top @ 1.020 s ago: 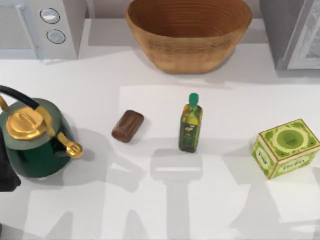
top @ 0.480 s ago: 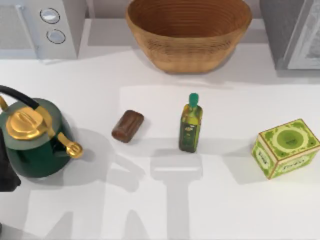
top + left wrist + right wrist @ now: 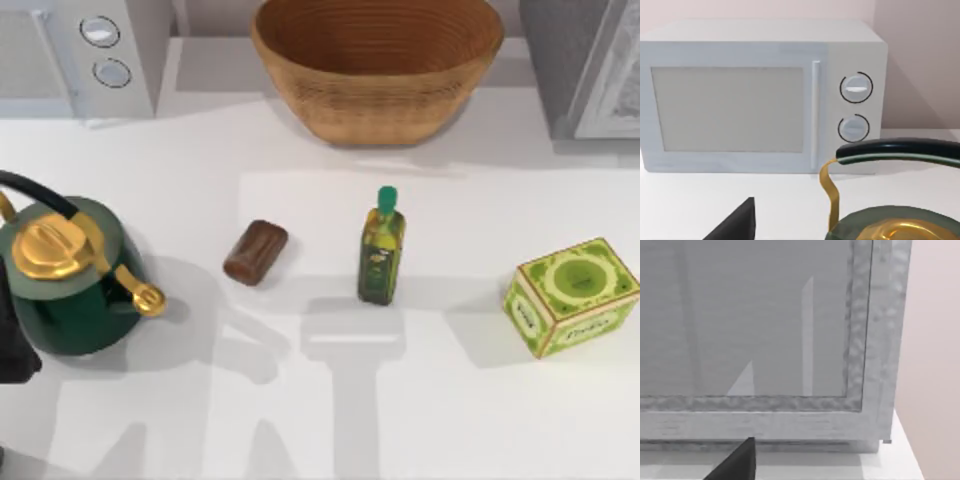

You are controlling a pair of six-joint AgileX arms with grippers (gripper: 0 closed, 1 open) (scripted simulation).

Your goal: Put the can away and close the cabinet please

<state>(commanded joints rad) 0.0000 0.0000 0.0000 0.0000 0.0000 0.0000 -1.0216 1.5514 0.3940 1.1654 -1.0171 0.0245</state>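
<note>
One can, one cabinet, both of my arms parked.
I count a single brown can (image 3: pixel 255 252) lying mid-counter (image 3: pixel 200 150), the cabinet (image 3: pixel 585 65) at the far right corner; I cannot tell either claw's state.

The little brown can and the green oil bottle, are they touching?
Apart. The top view shows bare white table between the brown cylindrical can and the green-capped oil bottle.

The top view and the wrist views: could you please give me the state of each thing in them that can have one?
Can: lying on its side on the table.
Bottle: upright, green cap on.
Kettle: upright, lid on.
Basket: upright, nothing inside.
Green box: closed.
Microwave: door shut.
Cabinet: door appears shut.
</note>
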